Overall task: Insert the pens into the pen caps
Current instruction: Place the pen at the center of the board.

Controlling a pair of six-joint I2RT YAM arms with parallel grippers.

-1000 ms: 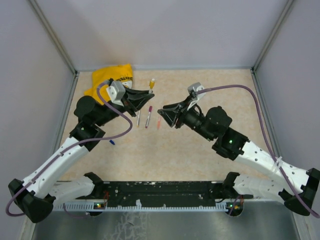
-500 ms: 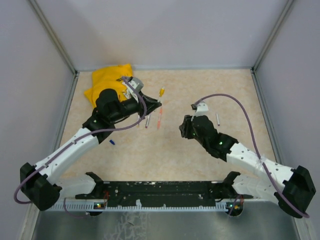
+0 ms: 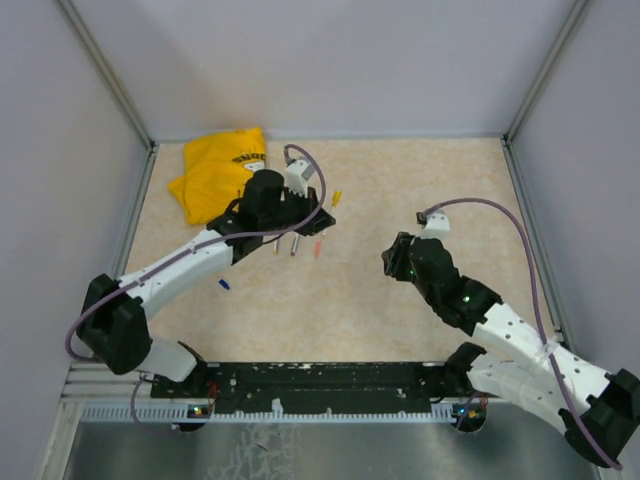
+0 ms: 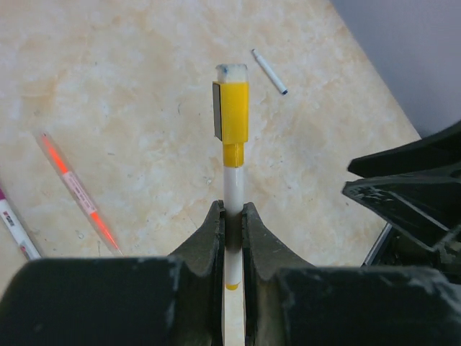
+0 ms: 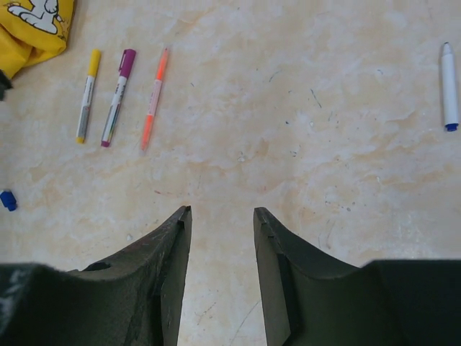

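My left gripper (image 4: 230, 210) is shut on the white barrel of a pen with a yellow cap (image 4: 234, 112) on its far end, held above the table; in the top view the gripper (image 3: 322, 208) is at mid-table with the yellow cap (image 3: 335, 197) sticking out to its right. A yellow-capped pen (image 5: 88, 94), a purple-capped pen (image 5: 117, 97) and an orange-red pen (image 5: 154, 97) lie side by side on the table. A white pen with a blue tip (image 5: 448, 86) lies alone to the right. A blue cap (image 5: 7, 200) lies loose. My right gripper (image 5: 222, 210) is open and empty above bare table.
A yellow cloth (image 3: 215, 170) lies at the back left. The blue cap (image 3: 224, 284) sits beside the left forearm. Grey walls close the table at the back and both sides. The right arm's dark body (image 4: 410, 194) shows at the right of the left wrist view.
My left gripper has carried the yellow-capped pen rightward and nearer. My right arm has drawn back to the right, away from the row of pens.
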